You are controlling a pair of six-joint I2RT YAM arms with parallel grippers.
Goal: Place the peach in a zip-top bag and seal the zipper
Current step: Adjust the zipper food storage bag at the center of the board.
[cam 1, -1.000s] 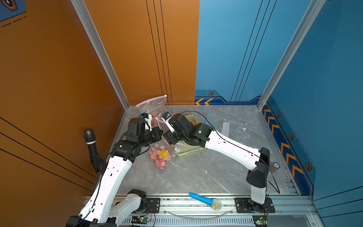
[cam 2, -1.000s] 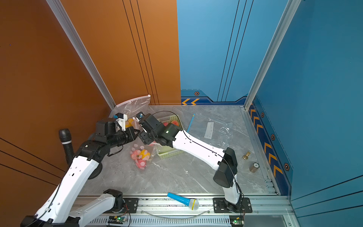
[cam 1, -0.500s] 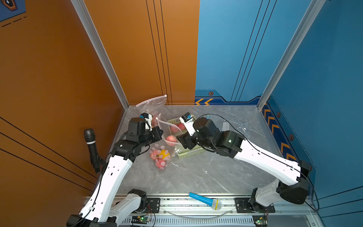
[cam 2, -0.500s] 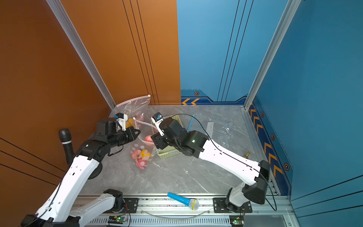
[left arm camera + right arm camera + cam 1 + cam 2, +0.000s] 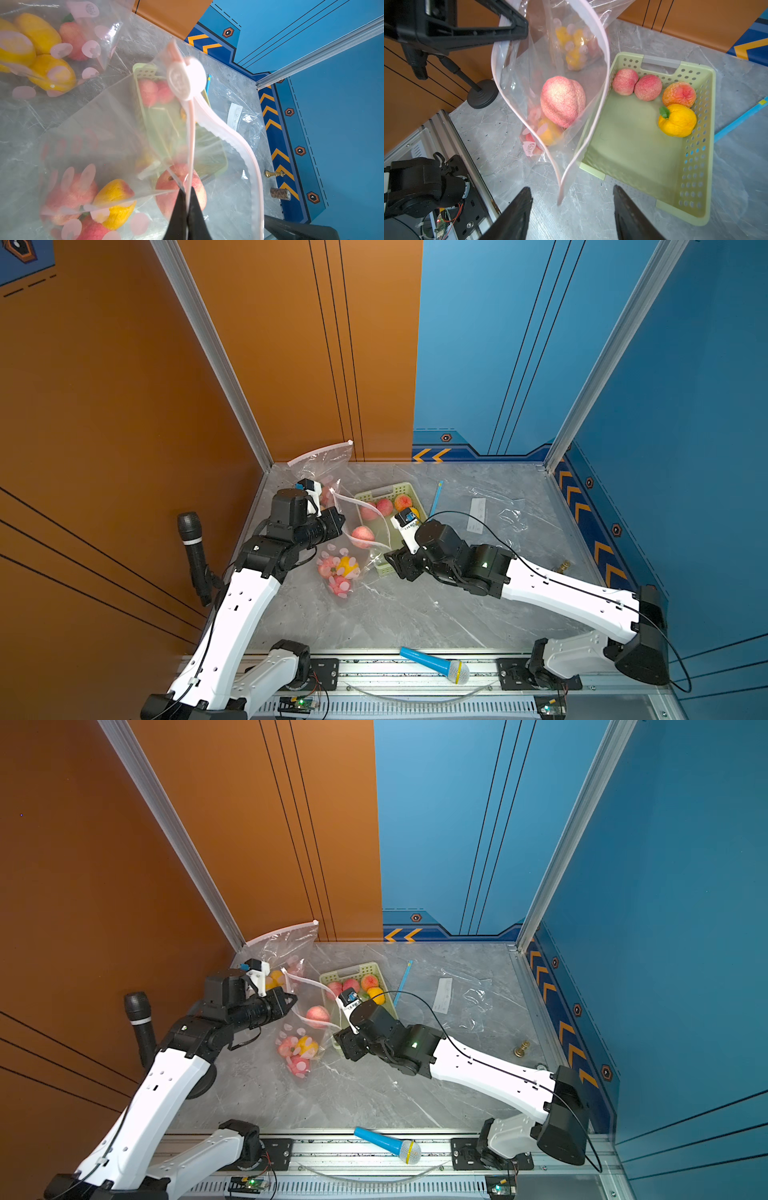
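Note:
A clear zip-top bag (image 5: 604,62) hangs open, its pink zipper strip (image 5: 220,126) running to a white slider (image 5: 185,79). My left gripper (image 5: 188,192) is shut on the bag's rim and holds it up; both top views show it (image 5: 338,522) (image 5: 293,999). A pink peach (image 5: 562,100) lies inside the bag, also seen from above (image 5: 363,534) (image 5: 318,1014). My right gripper (image 5: 572,190) stands open over the table at the bag's loose end, holding nothing, next to the basket's near corner in both top views (image 5: 390,560) (image 5: 338,1041).
A green basket (image 5: 399,489) beside the bag holds several more fruits. More fruits lie in the bottom of the open bag and a filled bag leans in the back corner. Empty bags (image 5: 494,510) lie to the right. A black microphone (image 5: 193,551) stands left; a blue one (image 5: 436,666) lies in front.
My right gripper let the peach go inside the bag and drew back from the bag's mouth toward the front, its jaws narrowing a little. The left gripper has kept its hold.

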